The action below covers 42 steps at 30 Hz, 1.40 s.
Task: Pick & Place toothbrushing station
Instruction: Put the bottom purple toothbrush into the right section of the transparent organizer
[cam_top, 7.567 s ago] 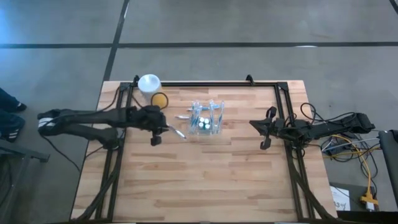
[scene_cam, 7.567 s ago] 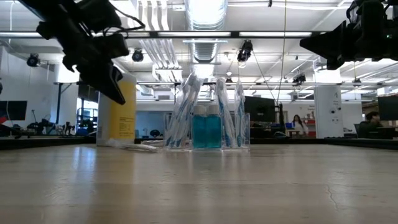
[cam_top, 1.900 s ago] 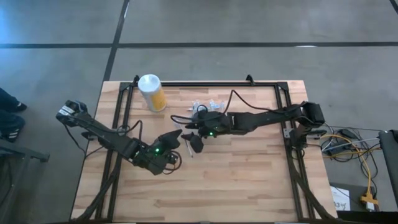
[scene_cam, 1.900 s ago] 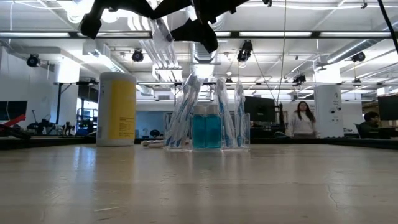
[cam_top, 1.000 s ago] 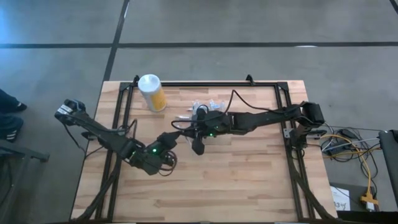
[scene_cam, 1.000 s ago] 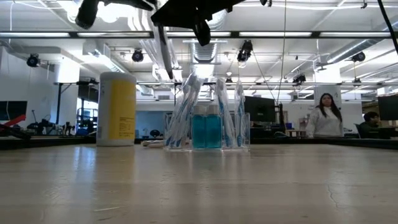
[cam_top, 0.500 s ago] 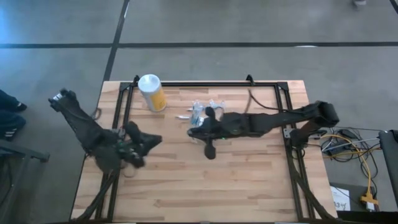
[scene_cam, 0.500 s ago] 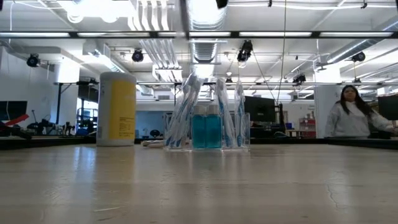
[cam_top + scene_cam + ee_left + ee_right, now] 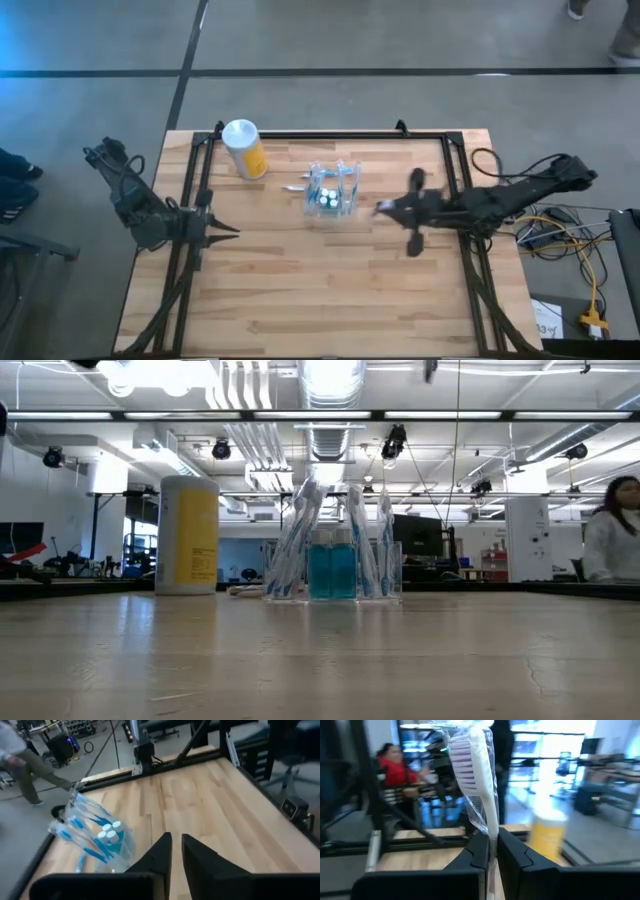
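White-handled and wrapped in crinkly clear plastic, a toothbrush stands pinched in the closed jaws of the right gripper, which hangs over the tabletop's right side. The left gripper has its jaws nearly together, empty, at the left edge. The toothbrushing station, a small clear plastic box holding wrapped brushes and blue bottles, sits mid-tabletop toward the far edge, a yellow white-lidded canister nearer the far left corner.
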Tool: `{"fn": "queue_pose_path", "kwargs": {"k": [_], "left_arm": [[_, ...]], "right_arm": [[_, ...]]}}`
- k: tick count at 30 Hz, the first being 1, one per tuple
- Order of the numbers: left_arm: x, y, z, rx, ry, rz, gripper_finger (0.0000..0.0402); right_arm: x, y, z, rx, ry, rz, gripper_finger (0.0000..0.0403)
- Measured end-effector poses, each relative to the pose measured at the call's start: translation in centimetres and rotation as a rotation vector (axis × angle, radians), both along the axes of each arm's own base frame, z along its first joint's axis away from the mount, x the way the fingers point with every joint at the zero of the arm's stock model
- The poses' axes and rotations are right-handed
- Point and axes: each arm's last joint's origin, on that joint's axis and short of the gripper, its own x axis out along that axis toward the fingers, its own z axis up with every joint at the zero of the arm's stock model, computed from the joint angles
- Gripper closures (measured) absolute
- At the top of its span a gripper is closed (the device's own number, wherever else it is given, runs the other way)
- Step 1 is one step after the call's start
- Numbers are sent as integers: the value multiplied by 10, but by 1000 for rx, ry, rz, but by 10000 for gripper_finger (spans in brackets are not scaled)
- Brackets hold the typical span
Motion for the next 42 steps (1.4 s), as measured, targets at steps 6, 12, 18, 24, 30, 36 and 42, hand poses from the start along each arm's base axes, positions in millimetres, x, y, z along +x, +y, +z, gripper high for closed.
{"fn": "queue_pose_path", "kwargs": {"k": [6, 12, 18, 24, 30, 36, 42], "left_arm": [[-10, 10, -30, -111, -104, -3, 395], [-24, 24, -52, -222, -195, -26, 398], [-35, 35, -65, -314, -249, -25, 397], [-39, 40, -71, -310, -281, -30, 397], [-39, 40, -71, -346, -275, -21, 396], [-38, 40, -76, -335, -249, -6, 395], [-34, 33, -90, -310, -212, -73, 398]], "right_arm": [[-46, -13, -29, -22, -23, -59, 390], [-74, -27, -55, -69, -59, -67, 390], [-96, -36, -78, -95, -116, -61, 390], [-116, -45, -102, -73, -189, -54, 390], [-125, -51, -120, -55, -216, -117, 390], [-123, -50, -129, -57, -165, -126, 390], [-119, -47, -135, -55, -139, -47, 390]]}}
